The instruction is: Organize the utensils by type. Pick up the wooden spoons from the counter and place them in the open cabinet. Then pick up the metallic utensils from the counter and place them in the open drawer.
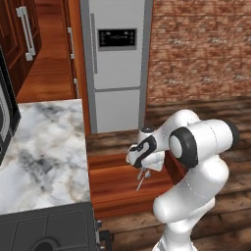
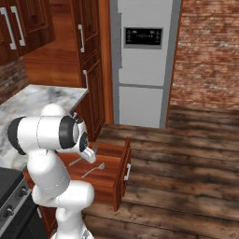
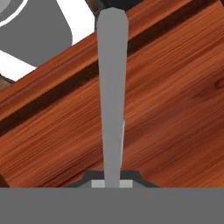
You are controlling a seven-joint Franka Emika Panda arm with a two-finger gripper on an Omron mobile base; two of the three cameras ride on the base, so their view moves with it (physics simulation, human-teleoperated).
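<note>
My gripper hangs over the open drawer, shut on a thin silver metallic utensil. Its flat grey handle runs straight out from between the fingertips, above the drawer's wood bottom. In the right base view a second silver utensil lies flat on the drawer bottom, just right of the held one. The white marble counter lies to the left of the drawer. The wooden spoons and the open cabinet are out of view.
A dark stove adjoins the counter at the near left. A grey fridge stands behind the drawer, between reddish wood cabinets and a brick wall. Wood floor stretches to the right.
</note>
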